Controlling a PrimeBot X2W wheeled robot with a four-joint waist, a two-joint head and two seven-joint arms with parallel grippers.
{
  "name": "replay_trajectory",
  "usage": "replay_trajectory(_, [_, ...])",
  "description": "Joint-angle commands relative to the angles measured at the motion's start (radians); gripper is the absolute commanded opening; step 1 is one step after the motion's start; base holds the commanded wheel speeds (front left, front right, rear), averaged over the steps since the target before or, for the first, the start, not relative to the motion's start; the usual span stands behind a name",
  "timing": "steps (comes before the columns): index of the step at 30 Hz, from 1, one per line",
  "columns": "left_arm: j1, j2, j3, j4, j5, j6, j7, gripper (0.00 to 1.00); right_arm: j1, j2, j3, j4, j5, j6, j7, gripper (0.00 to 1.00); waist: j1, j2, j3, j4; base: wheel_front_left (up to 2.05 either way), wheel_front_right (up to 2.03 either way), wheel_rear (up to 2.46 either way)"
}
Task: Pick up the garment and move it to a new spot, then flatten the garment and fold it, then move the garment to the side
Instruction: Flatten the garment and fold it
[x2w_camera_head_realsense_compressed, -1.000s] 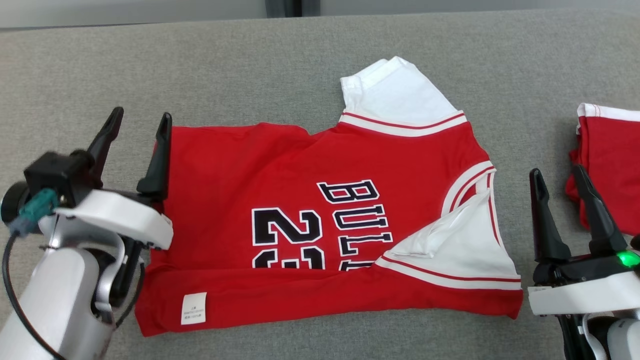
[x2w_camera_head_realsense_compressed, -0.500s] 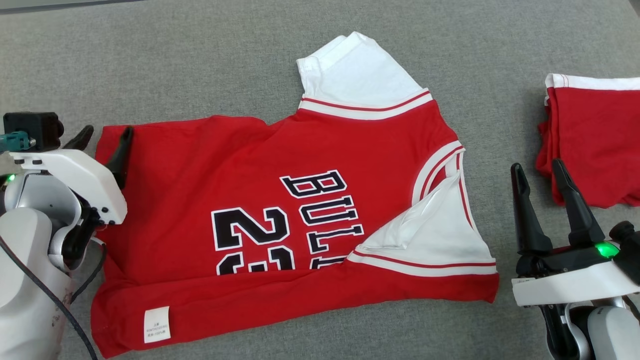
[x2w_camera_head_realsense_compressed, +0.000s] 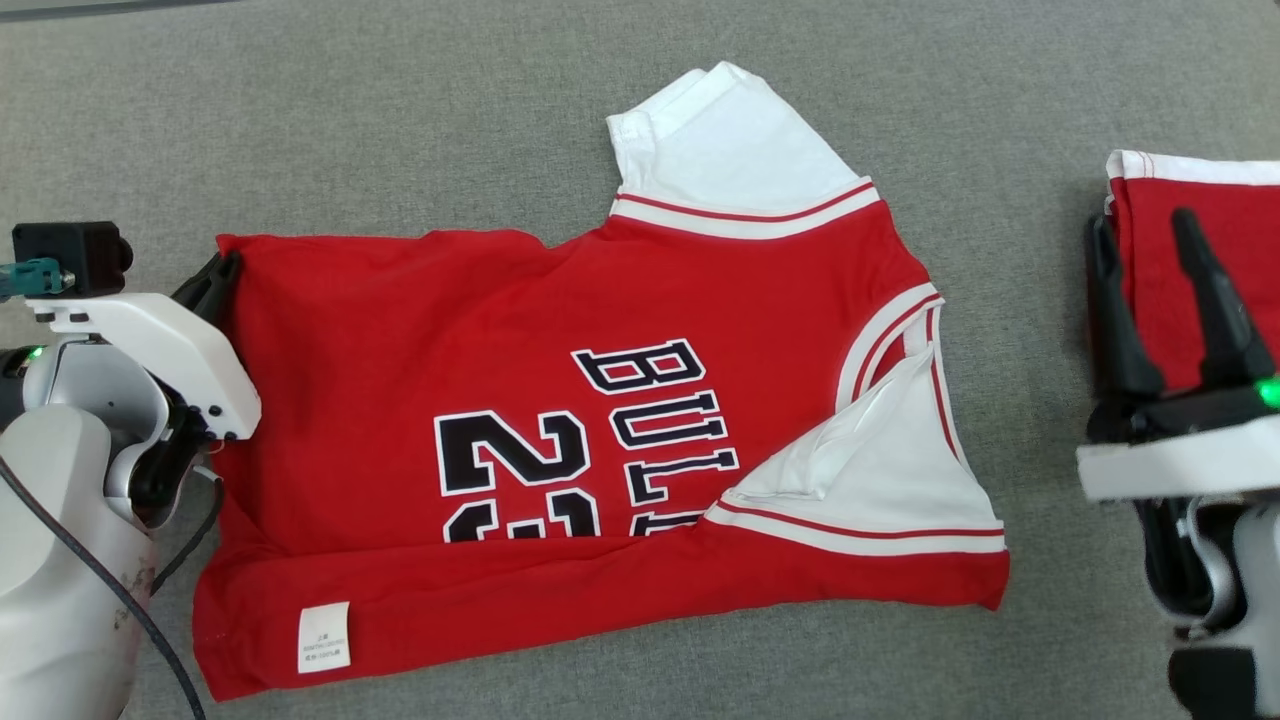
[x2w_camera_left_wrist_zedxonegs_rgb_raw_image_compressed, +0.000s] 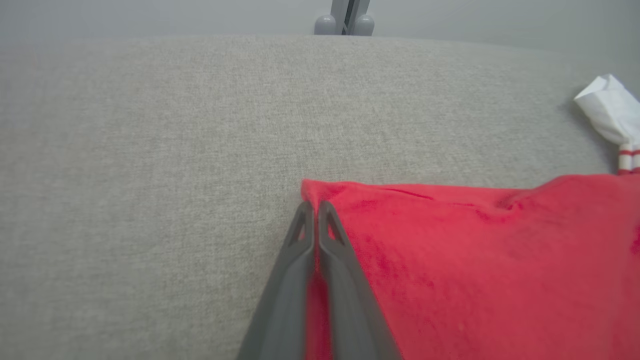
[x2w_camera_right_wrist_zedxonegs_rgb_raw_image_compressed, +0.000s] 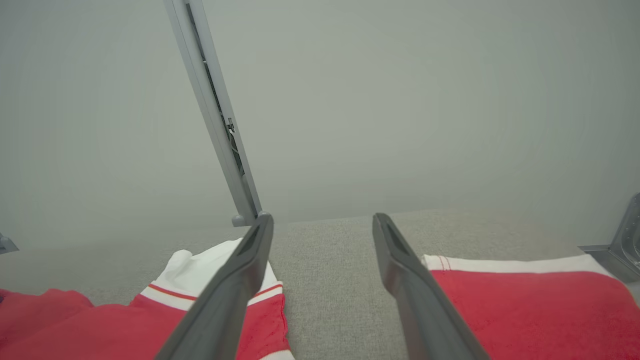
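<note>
While its two dark fingers are pressing tightly together, the left gripper (x2w_camera_left_wrist_zedxonegs_rgb_raw_image_compressed: 312, 206) is pinching a corner of the garment (x2w_camera_left_wrist_zedxonegs_rgb_raw_image_compressed: 475, 260). In the left wrist view a sliver of red cloth is showing between the closed fingers. In the head view this gripper (x2w_camera_head_realsense_compressed: 212, 272) is sitting at the middle left of the frame, at the garment's upper left corner. Its tips are showing beyond the white wrist housing there, so the pinch seems shallow, though that is hard to judge.

The garment (x2w_camera_head_realsense_compressed: 500, 330), a red jersey with black-and-white lettering, is lying spread across the centre of the frame on the grey cloth surface (x2w_camera_head_realsense_compressed: 400, 120). One white sleeve (x2w_camera_head_realsense_compressed: 730, 140) is pointing toward the top of the frame. A white label (x2w_camera_head_realsense_compressed: 324, 637) is showing at its lower left.

At the right edge, the right gripper (x2w_camera_head_realsense_compressed: 1142, 222) is holding its fingers wide apart with nothing between them. It is hovering over the near edge of a second folded red garment (x2w_camera_head_realsense_compressed: 1250, 240), which is lying well apart from the jersey.
</note>
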Motion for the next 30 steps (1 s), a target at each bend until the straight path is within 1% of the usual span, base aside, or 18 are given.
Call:
replay_trajectory(1, [-0.018, -0.003, -0.003, 0.001, 0.008, -0.003, -0.007, 0.00, -0.045, -0.022, -0.009, 0.021, 0.001, 0.000, 0.009, 1.00, 0.0000, 0.0000, 0.001, 0.005, 0.00, 0.00, 0.00])
replay_trajectory(4, [-0.046, -0.018, -0.021, -0.011, 0.019, -0.008, -0.020, 0.00, -0.171, -0.060, -0.006, 0.098, 0.015, 0.000, 0.030, 1.00, 0.0000, 0.0000, 0.012, 0.029, 0.00, 0.00, 0.00])
replay_trajectory(8, [-0.088, -0.062, -0.058, -0.027, 0.036, -0.013, -0.031, 0.00, -0.341, -0.119, 0.033, 0.246, 0.037, 0.000, 0.088, 1.00, 0.0000, 0.0000, 0.039, 0.086, 0.00, 0.00, 0.00])
replay_trajectory(12, [-0.134, -0.106, -0.093, -0.033, 0.046, -0.021, -0.052, 0.00, -0.505, -0.161, 0.121, 0.397, 0.062, 0.000, 0.146, 1.00, 0.0000, 0.0000, 0.074, 0.147, 0.00, 0.00, 0.00])
replay_trajectory(14, [-0.154, -0.132, -0.111, -0.035, 0.053, -0.026, -0.066, 0.00, -0.574, -0.191, 0.166, 0.478, 0.046, 0.000, 0.173, 1.00, 0.0000, 0.0000, 0.093, 0.178, 0.00, 0.00, 0.00])
replay_trajectory(16, [-0.177, -0.155, -0.130, -0.033, 0.058, -0.029, -0.077, 0.00, -0.639, -0.199, 0.216, 0.545, 0.043, 0.001, 0.189, 1.00, 0.0000, 0.0000, 0.113, 0.211, 0.00, 0.00, 0.00])
replay_trajectory(17, [-0.177, -0.155, -0.130, -0.033, 0.058, -0.029, -0.077, 0.00, -0.639, -0.199, 0.216, 0.545, 0.043, 0.001, 0.189, 1.00, 0.0000, 0.0000, 0.113, 0.211, 0.00, 0.00, 0.00])
replay_trajectory(18, [-0.190, -0.165, -0.138, -0.034, 0.061, -0.033, -0.084, 0.00, -0.665, -0.203, 0.238, 0.578, 0.048, 0.000, 0.201, 1.00, 0.0000, 0.0000, 0.123, 0.226, 0.00, 0.00, 0.00])
replay_trajectory(21, [-0.215, -0.193, -0.164, -0.030, 0.064, -0.037, -0.103, 0.00, -0.733, -0.213, 0.312, 0.670, 0.057, 0.000, 0.230, 1.00, 0.0000, 0.0000, 0.150, 0.263, 0.00, 0.00, 0.00])
replay_trajectory(24, [-0.241, -0.207, -0.182, -0.022, 0.067, -0.043, -0.119, 0.00, -0.782, -0.220, 0.391, 0.732, 0.079, 0.000, 0.253, 1.00, 0.0000, 0.0000, 0.170, 0.289, 0.00, 0.00, 0.00])
replay_trajectory(30, [-0.262, -0.219, -0.207, 0.003, 0.060, -0.047, -0.149, 0.00, -0.814, -0.233, 0.541, 0.802, 0.142, 0.000, 0.264, 1.00, 0.0000, 0.0000, 0.181, 0.305, 0.00, 0.00, 0.00])
